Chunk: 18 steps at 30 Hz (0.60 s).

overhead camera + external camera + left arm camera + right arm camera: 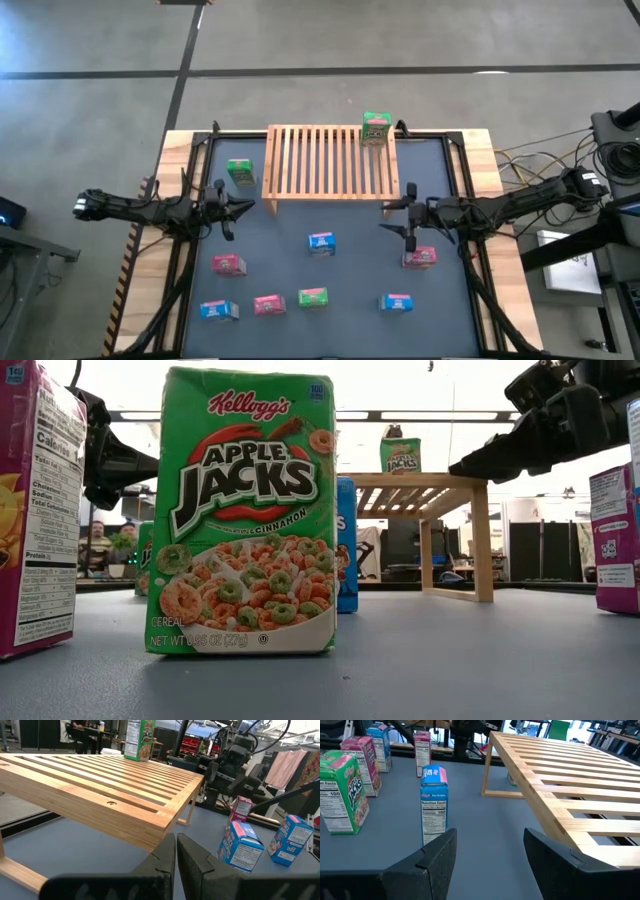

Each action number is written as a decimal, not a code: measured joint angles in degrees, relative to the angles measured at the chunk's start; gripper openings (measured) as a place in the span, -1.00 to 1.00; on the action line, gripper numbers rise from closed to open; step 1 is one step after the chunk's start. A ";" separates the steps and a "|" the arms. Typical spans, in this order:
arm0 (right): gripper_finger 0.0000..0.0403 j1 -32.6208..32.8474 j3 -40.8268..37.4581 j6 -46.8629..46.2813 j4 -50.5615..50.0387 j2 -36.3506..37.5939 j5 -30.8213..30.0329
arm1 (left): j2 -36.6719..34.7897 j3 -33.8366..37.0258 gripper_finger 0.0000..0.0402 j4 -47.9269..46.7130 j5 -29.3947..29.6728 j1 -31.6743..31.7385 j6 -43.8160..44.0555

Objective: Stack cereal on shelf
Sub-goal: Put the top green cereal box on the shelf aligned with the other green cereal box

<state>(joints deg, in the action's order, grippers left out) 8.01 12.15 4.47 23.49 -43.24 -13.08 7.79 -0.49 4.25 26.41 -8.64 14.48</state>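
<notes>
The shelf (330,160), a light wooden slatted rack, stands on its legs at the table's far middle. One green cereal box (376,128) stands upright on its far right corner. Another green box (240,172) stands on the table left of the rack. Several more blue, pink and green boxes stand on the dark table, among them a blue one (321,242) in the middle and a pink one (420,258) beside my right arm. My right gripper (392,218) hangs open and empty off the rack's near right corner. My left gripper (245,208) is shut and empty off the near left corner.
Along the near edge stand a blue box (218,311), a pink box (269,305), a green box (313,297) and a blue box (397,302); a pink box (229,264) stands farther back on the left. Most of the rack's slats (100,785) are bare. A black frame rims the table.
</notes>
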 joint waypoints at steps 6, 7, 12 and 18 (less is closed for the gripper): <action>0.09 0.00 0.74 1.30 0.04 -0.02 0.00 | 0.00 -0.01 -1.00 0.00 -0.01 0.01 -0.02; 0.09 -0.01 0.92 2.05 0.04 -0.02 -0.01 | -0.01 -0.02 -1.00 0.03 -0.02 0.00 -0.02; 0.09 -0.02 3.06 7.53 1.76 -0.04 -0.02 | -0.01 0.00 -1.00 3.64 0.00 0.00 -2.51; 0.09 -0.04 6.23 10.55 2.08 -0.41 -0.04 | -0.02 0.00 -1.00 10.41 0.00 0.00 -6.89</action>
<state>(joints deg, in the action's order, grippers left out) 7.97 18.39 15.02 25.57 -43.66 -13.13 7.77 -0.49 14.66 26.41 -8.64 7.59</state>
